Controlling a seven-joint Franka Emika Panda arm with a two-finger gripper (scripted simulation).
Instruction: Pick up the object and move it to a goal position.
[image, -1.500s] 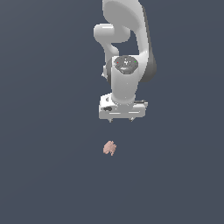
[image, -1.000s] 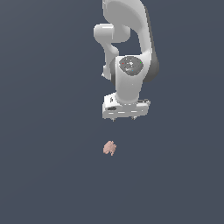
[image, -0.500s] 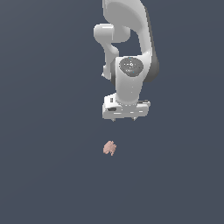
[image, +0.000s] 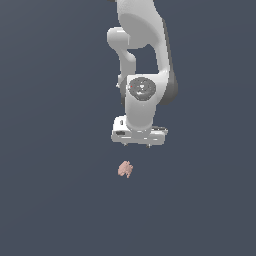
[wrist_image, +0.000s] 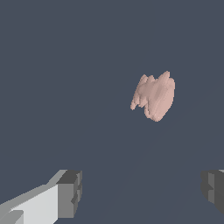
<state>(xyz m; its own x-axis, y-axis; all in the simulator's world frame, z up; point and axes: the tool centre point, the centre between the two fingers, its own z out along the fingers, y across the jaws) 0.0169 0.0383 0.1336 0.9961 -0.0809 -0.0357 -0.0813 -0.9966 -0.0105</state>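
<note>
Pink object (image: 125, 169), end effector (image: 137, 145) spread, unmarked

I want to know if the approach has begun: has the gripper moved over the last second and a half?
Yes. The gripper has dropped slightly toward the unmoved pink object.

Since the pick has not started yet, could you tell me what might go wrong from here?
The small, lumpy pinkish-salmon piece lies outside the gap between the open white gripper fingers, so a straight descent could miss it. Being tiny and irregular, it might also slip or be nudged away when the jaws close.
</note>
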